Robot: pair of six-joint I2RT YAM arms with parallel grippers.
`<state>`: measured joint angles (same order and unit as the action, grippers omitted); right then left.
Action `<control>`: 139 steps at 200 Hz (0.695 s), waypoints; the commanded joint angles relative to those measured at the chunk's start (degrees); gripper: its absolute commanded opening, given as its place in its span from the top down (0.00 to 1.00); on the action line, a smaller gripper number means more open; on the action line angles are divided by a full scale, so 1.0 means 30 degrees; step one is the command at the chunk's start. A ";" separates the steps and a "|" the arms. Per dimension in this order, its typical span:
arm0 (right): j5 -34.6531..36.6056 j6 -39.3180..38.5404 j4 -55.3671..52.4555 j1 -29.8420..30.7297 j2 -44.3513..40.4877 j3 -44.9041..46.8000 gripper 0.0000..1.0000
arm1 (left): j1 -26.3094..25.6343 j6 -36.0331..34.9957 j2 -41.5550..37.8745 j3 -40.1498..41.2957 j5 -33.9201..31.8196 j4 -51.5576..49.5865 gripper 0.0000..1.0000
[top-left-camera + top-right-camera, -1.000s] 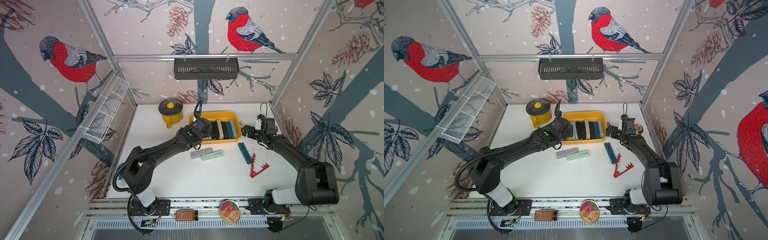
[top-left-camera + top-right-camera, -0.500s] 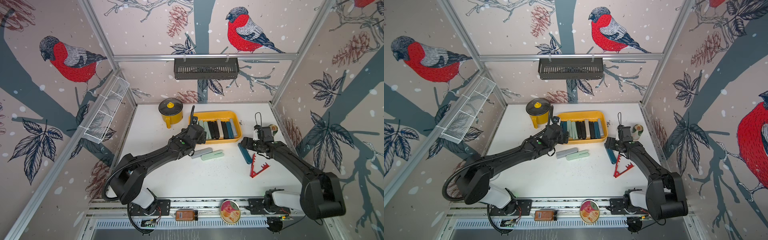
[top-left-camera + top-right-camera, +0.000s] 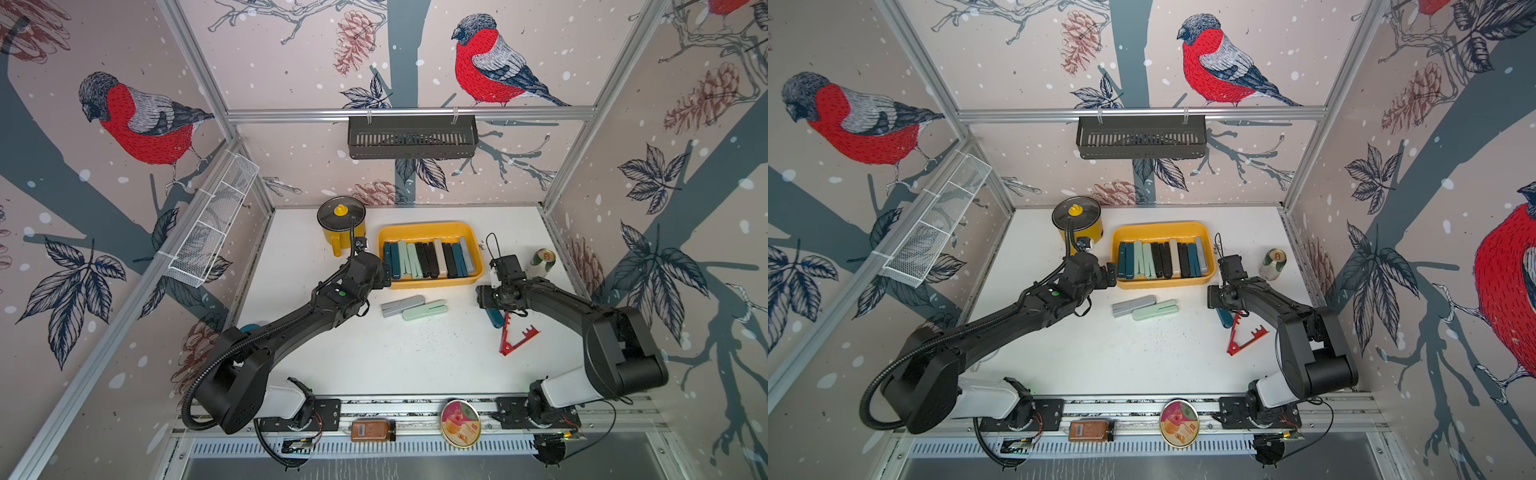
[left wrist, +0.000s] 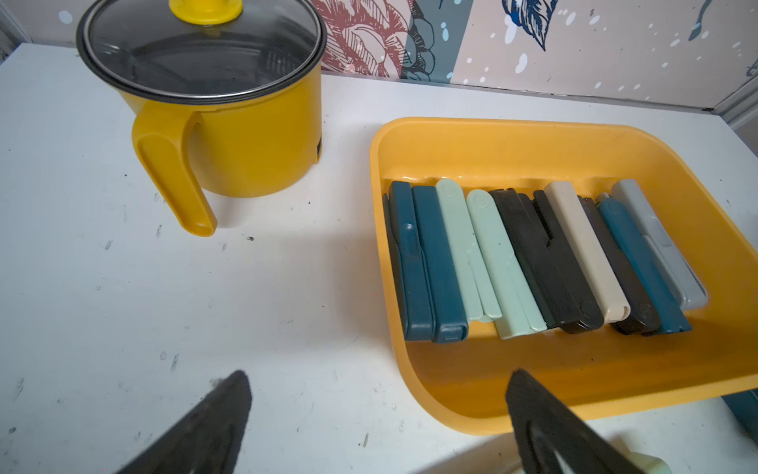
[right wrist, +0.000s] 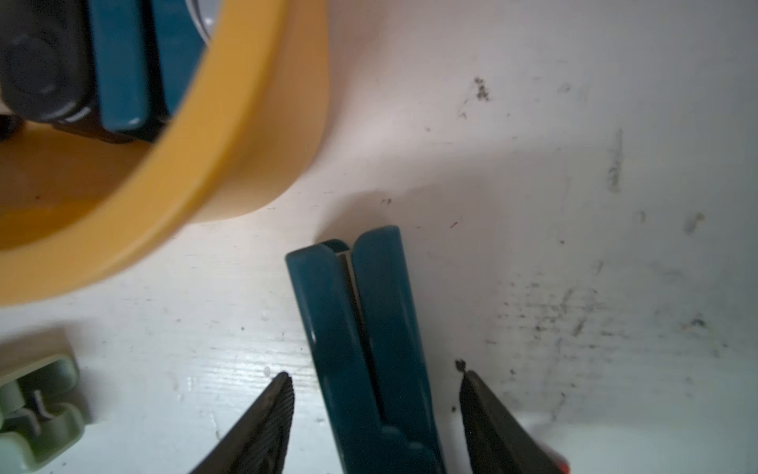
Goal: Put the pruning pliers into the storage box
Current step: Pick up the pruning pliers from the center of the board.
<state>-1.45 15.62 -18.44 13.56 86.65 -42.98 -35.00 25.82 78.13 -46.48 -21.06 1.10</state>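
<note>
Over on the left wall there's a white wire basket (image 3: 212, 224), well out of the action. At the back of the table (image 3: 374, 365) sits the yellow lidded pot (image 3: 341, 226), with the storage box (image 3: 430, 227) just beside it. The box already holds a packed row of pruning pliers (image 4: 492, 254) in teal, mint, black, beige and grey, lying side by side.

The left arm comes in low from the front-left corner and stretches diagonally across the table, with its cable looping up in front of the pot. The left gripper (image 4: 378, 372) is at the box's near left corner, spread wide with nothing between its fingers. 1 fingertip lines up with the box rim, but I can't tell if it touches.

4 pieces are outside the box. The grey pliers (image 3: 402, 304) and mint pliers (image 3: 424, 310) lie touching each other, just in front of it. Further right, the teal pliers (image 5: 324, 307) lie flat near the box's right corner, and the red toothed pliers (image 3: 517, 338) are right beside them.

The right arm has its elbow up high on the right, forearm running left, wrist tipped down. The right gripper (image 5: 374, 374) straddles the teal pliers, about half spread, with a gap on each side, so no grip. A can (image 3: 542, 262) stands behind that arm.
</note>
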 commanded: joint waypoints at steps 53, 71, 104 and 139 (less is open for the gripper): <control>0.0691 -0.0226 -0.0052 0.0370 0.0610 0.0029 0.38 | 0.0299 0.0986 -0.0407 0.0280 -0.0151 0.1158 0.03; 0.0690 -0.0227 -0.0008 0.0401 0.0791 -0.0054 0.39 | 0.0387 0.1132 -0.0545 0.0456 -0.0202 0.1152 0.03; 0.0493 -0.0196 0.0202 0.0438 0.0809 -0.0042 0.42 | 0.0647 0.1296 -0.0872 0.0800 -0.0058 0.1185 0.03; 0.0104 -0.0174 0.0363 0.0457 0.0836 -0.0029 0.50 | 0.0862 0.1412 -0.1079 0.1011 -0.0034 0.1156 0.03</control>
<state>0.97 14.98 -16.56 14.76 88.79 -43.20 -32.80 29.17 75.46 -43.70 -21.06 2.48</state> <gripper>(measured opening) 0.522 0.973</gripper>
